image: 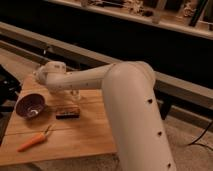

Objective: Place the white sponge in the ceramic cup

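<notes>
One gripper (75, 93) is hanging under the white arm (125, 100), low over the back half of the wooden table (87, 142). You are not getting a view that settles its state, so I cannot tell whether it is released, clenched or grasping something. It is hovering just behind the dark block (67, 114) and near the rounded purple vessel that I am reading as the ceramic cup (30, 105).

My judgement is that the arm is reaching low and far across the table because the work is happening at that end, close to the cup. The cup is sitting near the table's left edge in the view with its mouth showing open, which is leaving it free to take something dropped in from above.

You are not seeing the white sponge anywhere on the bare wood. It may be hiding beneath the forearm or at the gripper, but that is only a guess. The carrot (32, 141) is lying near the front edge, well apart from the gripper and out of any path toward the cup.

Counting up, you are working with one arm, one gripper, one cup, one dark block, one carrot and one table, and no sponge in plain sight.
</notes>
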`<state>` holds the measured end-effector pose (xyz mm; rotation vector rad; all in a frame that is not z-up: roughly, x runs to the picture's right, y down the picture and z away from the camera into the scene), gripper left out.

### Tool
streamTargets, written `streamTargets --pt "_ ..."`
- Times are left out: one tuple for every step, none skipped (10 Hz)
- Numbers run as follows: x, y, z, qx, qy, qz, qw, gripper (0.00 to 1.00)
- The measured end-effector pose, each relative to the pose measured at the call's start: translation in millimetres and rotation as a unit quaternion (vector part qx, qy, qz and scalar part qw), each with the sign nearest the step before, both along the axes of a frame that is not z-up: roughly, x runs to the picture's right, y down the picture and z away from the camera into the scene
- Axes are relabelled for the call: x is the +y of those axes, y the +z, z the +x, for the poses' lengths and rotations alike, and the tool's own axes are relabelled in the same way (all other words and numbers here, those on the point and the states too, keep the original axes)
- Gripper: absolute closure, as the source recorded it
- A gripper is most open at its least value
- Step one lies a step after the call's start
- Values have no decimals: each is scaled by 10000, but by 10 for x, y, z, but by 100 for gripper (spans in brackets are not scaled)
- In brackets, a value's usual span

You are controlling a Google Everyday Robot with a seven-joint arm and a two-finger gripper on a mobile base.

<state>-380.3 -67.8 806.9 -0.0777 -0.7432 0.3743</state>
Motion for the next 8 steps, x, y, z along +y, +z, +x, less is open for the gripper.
streamTargets --pt "0 1 2 1 -1 1 10000 99" --pt "0 1 2 1 -1 0 10000 92" --pt "2 3 2 2 -1 -1 10000 84" --pt "5 4 2 2 -3 -2 10000 73" --pt "7 6 3 3 -4 -4 10000 61" --pt "8 6 2 3 -5 -4 10000 52" --pt "16 14 3 5 -6 -10 10000 41" --pt "14 13 4 6 -5 -9 10000 33"
